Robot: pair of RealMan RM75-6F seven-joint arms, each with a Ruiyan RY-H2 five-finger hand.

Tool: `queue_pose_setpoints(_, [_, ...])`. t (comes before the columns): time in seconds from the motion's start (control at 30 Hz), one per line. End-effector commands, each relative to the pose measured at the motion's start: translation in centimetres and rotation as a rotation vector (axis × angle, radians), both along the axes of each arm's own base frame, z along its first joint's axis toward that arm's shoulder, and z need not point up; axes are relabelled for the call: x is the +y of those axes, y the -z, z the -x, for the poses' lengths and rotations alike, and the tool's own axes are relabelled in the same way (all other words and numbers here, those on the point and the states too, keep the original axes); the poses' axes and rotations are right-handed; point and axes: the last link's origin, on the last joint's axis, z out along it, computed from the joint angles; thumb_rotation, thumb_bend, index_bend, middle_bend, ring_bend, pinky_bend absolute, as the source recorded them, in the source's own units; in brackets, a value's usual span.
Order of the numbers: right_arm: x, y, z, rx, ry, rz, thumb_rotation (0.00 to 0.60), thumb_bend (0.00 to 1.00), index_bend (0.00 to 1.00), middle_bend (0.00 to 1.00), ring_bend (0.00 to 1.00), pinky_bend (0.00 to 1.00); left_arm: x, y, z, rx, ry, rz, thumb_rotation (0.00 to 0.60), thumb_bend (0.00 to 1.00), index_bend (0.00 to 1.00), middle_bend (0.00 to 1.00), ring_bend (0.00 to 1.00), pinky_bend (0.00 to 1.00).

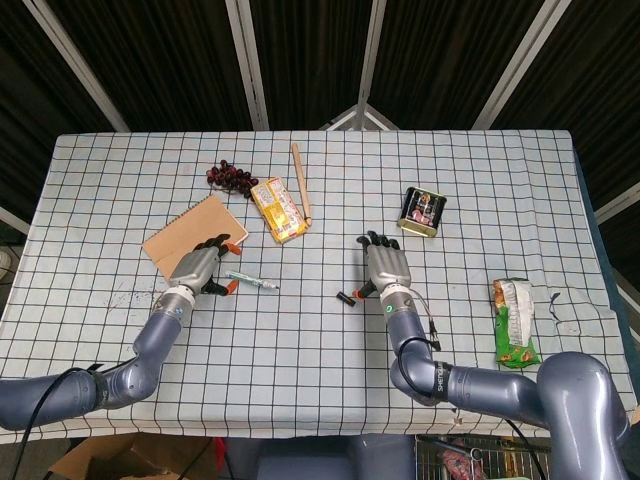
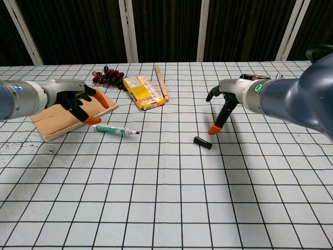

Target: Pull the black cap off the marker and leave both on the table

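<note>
The uncapped marker point(image 2: 115, 130) point(image 1: 252, 280) is falling just above the checked cloth, green-and-white barrel, tip toward the middle. My left hand point(image 2: 78, 101) point(image 1: 203, 268) hovers just left of it with fingers apart, holding nothing. The black cap point(image 2: 203, 142) point(image 1: 345, 298) is falling just above the middle of the table. My right hand point(image 2: 225, 102) point(image 1: 385, 267) is just above and right of the cap, fingers spread, an orange fingertip pointing down close beside it but apart from it.
A wooden notebook point(image 2: 70, 113) lies under my left hand. Behind are grapes point(image 2: 107, 76), a yellow snack box point(image 2: 143, 91) and a wooden stick point(image 2: 160, 82). A tin point(image 1: 423, 211) stands behind the right hand; a snack packet point(image 1: 514, 320) lies at the right.
</note>
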Motion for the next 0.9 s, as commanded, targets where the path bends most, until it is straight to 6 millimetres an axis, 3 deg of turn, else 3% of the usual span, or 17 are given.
queue_pose_setpoints(0.03, [0.2,-1.8,-0.6,0.007,-0.015,0.042,0.6,0.0,0.07,0.0,0.0,0.0,-0.9,-3.4,-0.8,-0.021,0.049,-0.06,0.6,0.43,0.2,0.0,0.0,0.0])
queue_pose_setpoints(0.13, [0.5,-3.1,-0.9,0.017,-0.027,0.067,0.6,0.0,0.06,0.0,0.0,0.0,-1.9,-6.1,-0.8,-0.001,0.068,-0.095,0.6,0.41,0.23,0.0,0.0,0.0])
queue_pose_setpoints(0.3, [0.7,-7.5,-0.3,-0.013,-0.079,0.225,0.6,0.0,0.06,0.0,0.0,0.0,-5.2,-13.0,0.5,0.076,0.055,-0.218,0.6,0.41,0.26,0.0,0.0,0.0])
queue_pose_setpoints(0.53, [1.9,-12.7,3.3,-0.006,-0.141,0.422,0.6,0.0,0.06,0.0,0.0,0.0,-10.0,-20.0,3.5,0.119,-0.013,-0.347,0.6,0.41,0.27,0.0,0.0,0.0])
queue_pose_setpoints(0.7, [4.7,-15.7,6.4,-0.01,-0.095,0.446,0.6,0.0,0.06,0.0,0.0,0.0,-12.9,-22.9,5.9,0.111,-0.043,-0.396,0.6,0.41,0.29,0.0,0.0,0.0])
queue_pose_setpoints(0.9, [10.7,-18.9,10.7,0.032,-0.056,0.434,0.6,0.0,0.06,0.0,0.0,0.0,-16.4,-24.3,9.3,0.122,-0.04,-0.406,0.6,0.41,0.29,0.0,0.0,0.0])
